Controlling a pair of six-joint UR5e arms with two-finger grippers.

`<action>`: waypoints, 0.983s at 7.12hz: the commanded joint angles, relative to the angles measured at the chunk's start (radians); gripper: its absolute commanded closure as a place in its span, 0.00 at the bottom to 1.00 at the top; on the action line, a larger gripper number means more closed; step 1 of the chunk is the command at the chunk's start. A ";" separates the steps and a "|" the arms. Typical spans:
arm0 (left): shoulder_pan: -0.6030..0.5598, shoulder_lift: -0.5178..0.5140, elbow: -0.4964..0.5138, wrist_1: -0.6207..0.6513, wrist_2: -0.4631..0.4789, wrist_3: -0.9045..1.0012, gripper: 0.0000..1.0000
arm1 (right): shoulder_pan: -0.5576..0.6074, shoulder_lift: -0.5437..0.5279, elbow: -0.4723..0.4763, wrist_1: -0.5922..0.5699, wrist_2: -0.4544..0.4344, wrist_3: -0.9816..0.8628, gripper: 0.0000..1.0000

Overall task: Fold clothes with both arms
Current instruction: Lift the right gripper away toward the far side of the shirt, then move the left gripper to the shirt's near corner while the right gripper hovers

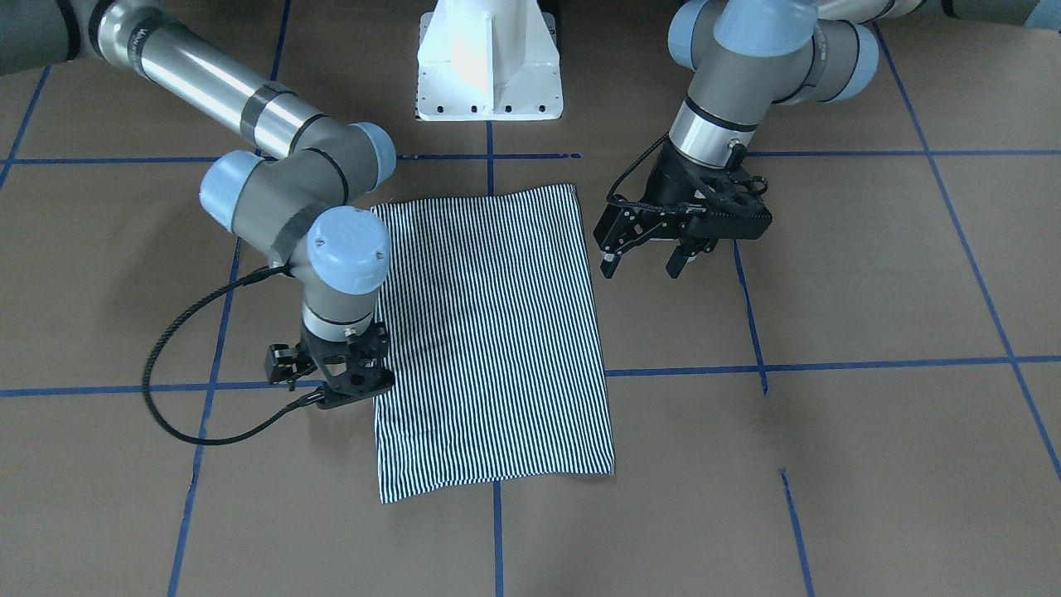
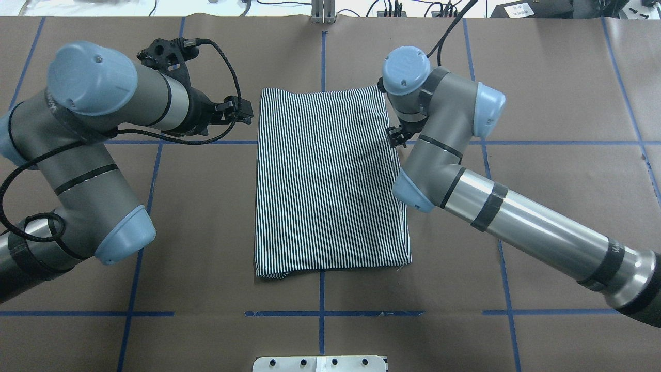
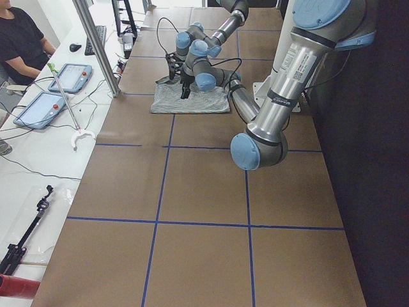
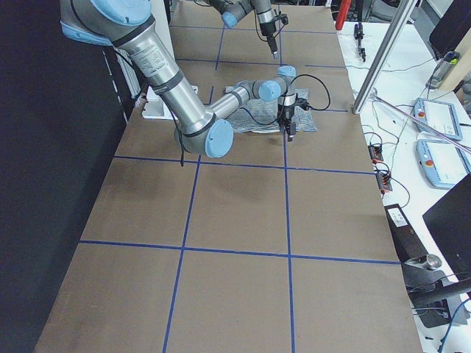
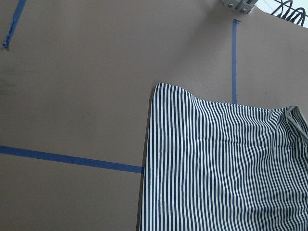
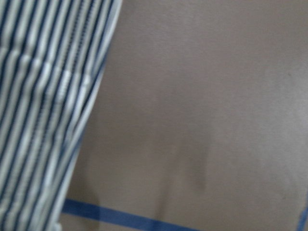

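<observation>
The clothes are one navy-and-white striped shirt (image 1: 489, 332), folded into a flat rectangle (image 2: 330, 181) on the brown table. Its collar and sleeves are hidden. My left gripper (image 1: 642, 267) hovers open beside the shirt's edge, near its far corner (image 2: 242, 111), with nothing between its fingers. The left wrist view looks down on that corner of the shirt (image 5: 216, 168). My right gripper (image 1: 348, 377) points straight down at the opposite long edge (image 2: 395, 135), low over the table. Its fingers are open and hold nothing. The right wrist view shows the shirt's edge (image 6: 43, 96), close and blurred.
The white pedestal (image 1: 489, 66) stands at the robot's side of the table, just beyond the shirt. Blue tape lines (image 2: 320, 312) cross the brown surface. A person (image 3: 19, 38) sits at a side desk with tablets (image 3: 41, 109), behind a metal post (image 3: 96, 45).
</observation>
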 commanded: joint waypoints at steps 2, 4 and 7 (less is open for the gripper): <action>0.000 -0.007 0.000 0.002 -0.002 -0.002 0.00 | 0.103 0.021 0.036 0.015 0.137 -0.061 0.00; 0.040 0.000 0.000 0.002 -0.059 -0.171 0.00 | 0.097 0.001 0.128 0.015 0.213 0.038 0.00; 0.311 0.022 0.000 0.095 0.091 -0.501 0.00 | 0.018 -0.135 0.391 0.004 0.255 0.250 0.00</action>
